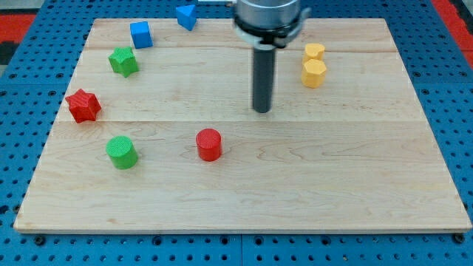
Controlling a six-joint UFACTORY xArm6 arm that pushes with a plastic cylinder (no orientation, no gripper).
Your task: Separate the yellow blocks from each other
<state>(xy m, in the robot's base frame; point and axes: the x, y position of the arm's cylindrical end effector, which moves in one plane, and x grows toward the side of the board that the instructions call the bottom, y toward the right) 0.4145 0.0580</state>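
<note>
Two yellow blocks stand touching at the view's upper right: a smaller yellow block (315, 51) behind a yellow hexagonal block (314, 73). My tip (262, 111) rests on the wooden board (244, 192) near its middle, to the left of and a little below the yellow pair, clear of them by about a block's width or more. It touches no block.
A red cylinder (209, 144) lies below-left of the tip. A green cylinder (121, 152), a red star (83, 105), a green star (123, 60), a blue cube (141, 34) and a blue triangular block (187, 15) ring the left and top.
</note>
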